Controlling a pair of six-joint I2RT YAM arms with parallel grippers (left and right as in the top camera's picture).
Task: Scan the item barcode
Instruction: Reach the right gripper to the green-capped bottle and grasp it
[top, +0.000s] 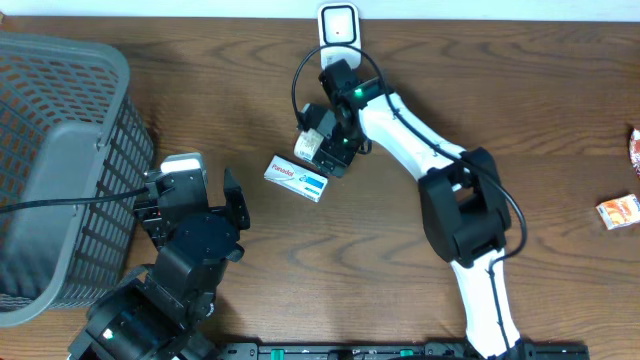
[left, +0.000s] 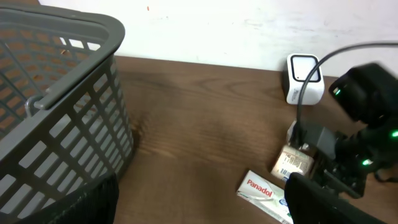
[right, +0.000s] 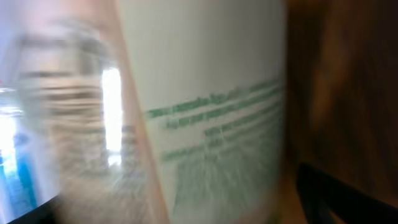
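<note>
The light, stiff box (top: 308, 146) sits between the right gripper's (top: 325, 150) jaws, squeeze unclear; pinch its 2 flat sides; left gripper (top: 195, 188) gapes empty.

We see a brown, wood-grained table (top: 540, 80). The basket (top: 60, 150), left of the frame, is grey with lattice walls. The scanner (top: 339, 25), top centre, is white with a pale, black-rimmed window. The carton (top: 297, 178) is white with red lettering; the small box (left: 295, 163) shows black barcode stripes; the packet (top: 618, 211), far right, is orange and white.
</note>
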